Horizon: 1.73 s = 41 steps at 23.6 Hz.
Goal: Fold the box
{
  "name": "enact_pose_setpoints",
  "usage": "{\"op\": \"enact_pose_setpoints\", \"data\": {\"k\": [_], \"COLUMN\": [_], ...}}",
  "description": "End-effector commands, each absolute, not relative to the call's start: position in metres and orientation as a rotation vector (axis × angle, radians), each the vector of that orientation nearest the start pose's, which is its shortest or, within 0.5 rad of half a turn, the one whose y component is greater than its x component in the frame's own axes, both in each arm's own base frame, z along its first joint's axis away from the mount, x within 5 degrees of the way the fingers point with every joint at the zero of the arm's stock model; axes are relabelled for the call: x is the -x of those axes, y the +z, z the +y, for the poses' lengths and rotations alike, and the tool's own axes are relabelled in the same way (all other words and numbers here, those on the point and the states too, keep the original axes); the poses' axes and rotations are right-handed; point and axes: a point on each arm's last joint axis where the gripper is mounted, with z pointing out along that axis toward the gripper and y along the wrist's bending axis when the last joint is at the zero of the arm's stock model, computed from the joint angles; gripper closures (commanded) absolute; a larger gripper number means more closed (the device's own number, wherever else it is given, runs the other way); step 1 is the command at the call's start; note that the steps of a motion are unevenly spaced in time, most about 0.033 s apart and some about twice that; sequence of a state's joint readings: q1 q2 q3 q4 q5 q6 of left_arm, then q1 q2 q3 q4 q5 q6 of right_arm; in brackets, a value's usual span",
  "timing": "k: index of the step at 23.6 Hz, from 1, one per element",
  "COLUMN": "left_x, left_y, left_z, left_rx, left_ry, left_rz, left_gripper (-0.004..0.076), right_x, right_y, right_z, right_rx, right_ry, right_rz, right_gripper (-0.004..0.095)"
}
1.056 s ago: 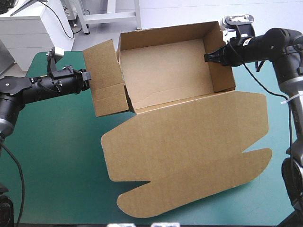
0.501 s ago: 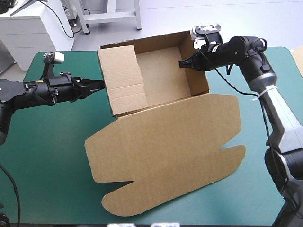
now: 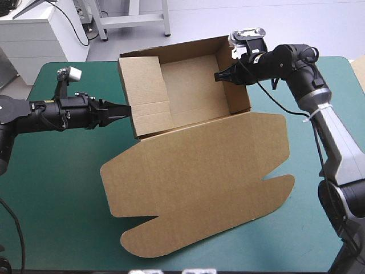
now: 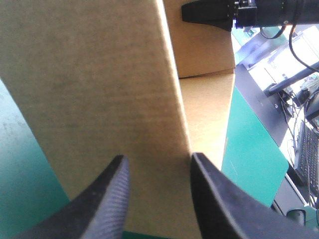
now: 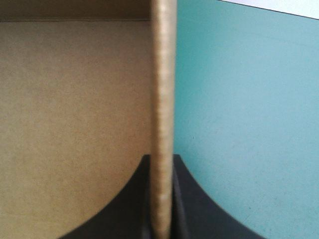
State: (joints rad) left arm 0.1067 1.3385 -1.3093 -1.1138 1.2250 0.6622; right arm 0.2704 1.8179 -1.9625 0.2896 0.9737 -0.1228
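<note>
The box (image 3: 194,171) lies on the middle of the bench (image 3: 57,188), its tray toward the far edge, its lid flat toward the near edge. The left tool (image 3: 122,108) is at the tray's left wall. The right tool (image 3: 219,76) sits astride the right wall.

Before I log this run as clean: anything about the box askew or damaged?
No damage shows. The box sits askew to the edges of the table; the right claw pinches its right wall, the left claw stands open.

Bright, even light; faint shadow beneath box (image 3: 194,188), seemingly.
</note>
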Motion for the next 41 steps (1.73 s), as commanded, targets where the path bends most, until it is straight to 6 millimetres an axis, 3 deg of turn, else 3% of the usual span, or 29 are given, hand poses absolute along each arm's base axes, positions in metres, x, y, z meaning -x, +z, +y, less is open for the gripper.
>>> {"op": "enact_pose_setpoints", "data": {"k": [1,4,12,14,19,23,27,36,41], "left_x": [-0.248,-0.252,-0.264,-0.269,-0.274,-0.279,-0.286,-0.307,-0.337], "left_y": [0.426,0.422,0.410,0.409,0.404,0.391,0.391,0.409,0.407], "left_z": [-0.054,-0.050,-0.040,-0.048,-0.095,-0.106,-0.108,-0.115,-0.122], "left_rx": [-0.441,-0.369,0.061,0.080,-0.028,-0.116,-0.093,-0.176,-0.247], "left_ry": [-1.139,-1.086,-0.954,-0.867,-0.770,-0.668,-0.677,-0.655,-0.582], "left_rz": [2.057,2.115,2.274,2.248,2.224,2.275,2.236,2.223,2.292], "left_gripper": [0.0339,0.0330,0.0332,0.0351,0.0375,0.0507,0.0734,0.0731,0.0731], "right_x": [-0.373,-0.370,-0.360,-0.355,-0.340,-0.337,-0.336,-0.339,-0.357], "right_y": [0.442,0.441,0.441,0.441,0.438,0.430,0.425,0.422,0.402], "right_z": [0.138,0.148,0.174,0.184,0.206,0.200,0.192,0.184,0.158], "right_rx": [0.377,0.404,0.376,0.369,0.474,0.530,0.559,0.545,0.459], "right_ry": [0.490,0.482,0.488,0.523,0.516,0.408,0.301,0.241,0.190], "right_rz": [2.142,2.144,2.154,2.162,2.190,2.270,2.325,2.359,2.483], "right_gripper": [0.0927,0.0926,0.0927,0.0927,0.0927,0.0927,0.0927,0.0928,0.0927]}}
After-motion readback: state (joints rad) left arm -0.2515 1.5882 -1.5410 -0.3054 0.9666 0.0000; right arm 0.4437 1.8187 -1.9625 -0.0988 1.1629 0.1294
